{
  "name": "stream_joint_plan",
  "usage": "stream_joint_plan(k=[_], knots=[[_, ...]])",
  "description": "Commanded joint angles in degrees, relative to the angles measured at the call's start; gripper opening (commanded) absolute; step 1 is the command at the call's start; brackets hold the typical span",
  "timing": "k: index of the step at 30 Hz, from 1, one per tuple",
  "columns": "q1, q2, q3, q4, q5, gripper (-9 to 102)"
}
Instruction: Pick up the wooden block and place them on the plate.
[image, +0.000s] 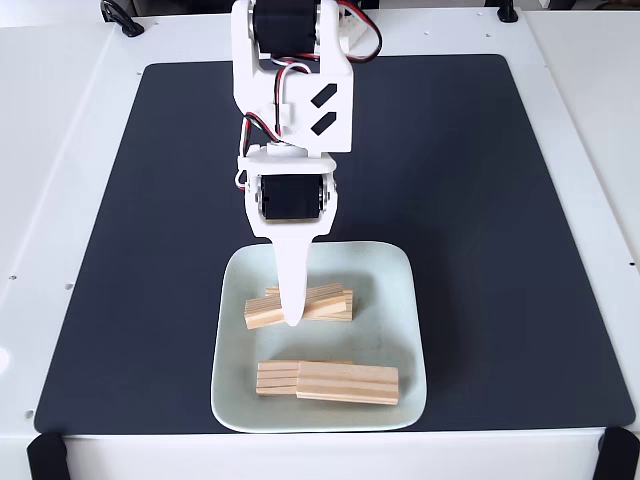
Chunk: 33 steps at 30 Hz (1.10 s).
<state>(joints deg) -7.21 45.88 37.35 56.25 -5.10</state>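
Pincer (292, 318) low over plate (400, 270), grip state unclear | risk: knocking stacked wooden blocks (325, 380) when lifting.

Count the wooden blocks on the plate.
4, all on the plate: two crossed in the upper pile under the tool, two overlapping in the lower pile. Others could be hidden.

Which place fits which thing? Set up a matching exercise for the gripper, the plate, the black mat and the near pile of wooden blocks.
Things:
1. gripper
2. plate
3. black mat
4. near pile of wooden blocks

Places:
A. covers the white table
B. over the far pile of blocks
C. at the mat's near edge
D. by the plate's near rim

Pairs: 1-B, 2-C, 3-A, 4-D
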Motion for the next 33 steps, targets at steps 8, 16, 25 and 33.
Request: stream_joint_plan(k=[8,16,25,33], knots=[[-0.2,0.7,-2.8,-1.0,4.7,-1],[-0.3,0.7,-2.5,-1.0,5.4,-1],[-1.2,0.7,-2.3,-1.0,5.7,-1],[-1.3,0.6,-2.2,-1.0,5.8,0]])
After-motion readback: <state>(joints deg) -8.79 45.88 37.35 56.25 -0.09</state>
